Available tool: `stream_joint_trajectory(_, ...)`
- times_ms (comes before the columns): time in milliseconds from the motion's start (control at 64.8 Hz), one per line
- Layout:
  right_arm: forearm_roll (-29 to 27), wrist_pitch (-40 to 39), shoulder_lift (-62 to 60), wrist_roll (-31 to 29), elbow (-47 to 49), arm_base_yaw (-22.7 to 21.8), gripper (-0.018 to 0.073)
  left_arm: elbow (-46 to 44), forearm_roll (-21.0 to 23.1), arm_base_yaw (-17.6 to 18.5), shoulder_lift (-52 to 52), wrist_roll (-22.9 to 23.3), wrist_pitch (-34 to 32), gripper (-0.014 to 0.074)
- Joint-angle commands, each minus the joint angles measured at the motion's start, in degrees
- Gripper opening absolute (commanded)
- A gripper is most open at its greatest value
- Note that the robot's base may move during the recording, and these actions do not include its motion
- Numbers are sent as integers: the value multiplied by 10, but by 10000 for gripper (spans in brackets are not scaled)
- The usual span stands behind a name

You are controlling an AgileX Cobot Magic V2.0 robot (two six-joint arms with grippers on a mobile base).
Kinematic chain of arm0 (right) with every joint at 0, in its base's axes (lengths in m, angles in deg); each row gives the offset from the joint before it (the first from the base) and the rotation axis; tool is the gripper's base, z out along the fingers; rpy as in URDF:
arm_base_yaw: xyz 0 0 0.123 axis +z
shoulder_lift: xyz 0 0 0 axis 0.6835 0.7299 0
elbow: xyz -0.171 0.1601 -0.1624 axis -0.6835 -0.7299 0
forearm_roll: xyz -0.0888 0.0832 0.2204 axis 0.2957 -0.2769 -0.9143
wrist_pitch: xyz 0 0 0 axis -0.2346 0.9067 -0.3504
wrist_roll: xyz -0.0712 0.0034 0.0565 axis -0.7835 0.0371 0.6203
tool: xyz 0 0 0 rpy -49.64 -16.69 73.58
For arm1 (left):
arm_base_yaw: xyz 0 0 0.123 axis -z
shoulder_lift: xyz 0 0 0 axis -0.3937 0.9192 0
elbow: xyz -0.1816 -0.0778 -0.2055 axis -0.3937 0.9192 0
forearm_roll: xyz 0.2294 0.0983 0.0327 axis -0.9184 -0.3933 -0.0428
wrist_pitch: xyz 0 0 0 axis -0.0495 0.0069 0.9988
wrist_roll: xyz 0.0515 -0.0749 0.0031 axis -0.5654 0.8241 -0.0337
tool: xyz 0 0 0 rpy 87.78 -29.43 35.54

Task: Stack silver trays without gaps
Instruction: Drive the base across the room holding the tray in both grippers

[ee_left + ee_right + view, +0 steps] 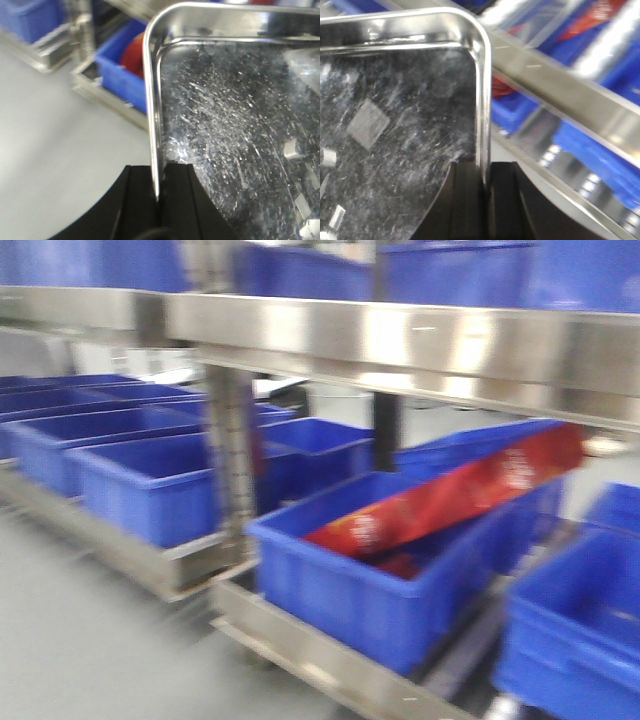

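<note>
- Left wrist view: my left gripper [159,175] is clenched on the left rim of the silver tray [225,125]. The thin edge is pinched between both black fingers, and grey floor [60,150] lies beyond.
- Right wrist view: my right gripper [485,172] pinches the silver tray [395,100] by its right rim, just below the rounded corner. The steel shelf rail [560,85] slants behind it.
- The front view, blurred, gives me the rack: blue bins [340,580], one holding a tilted red packet [450,500].
</note>
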Motion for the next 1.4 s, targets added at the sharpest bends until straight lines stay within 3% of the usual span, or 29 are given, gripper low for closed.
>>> stream_joint_trajectory(0,10,-23,-1,-3,-1,1,-77,-6,-1,4,-9,-2,-12,-16)
stream_joint_trajectory(1388,10,-23,-1,-3,-1,1,-77,-6,-1,4,-9,-2,-12,-16)
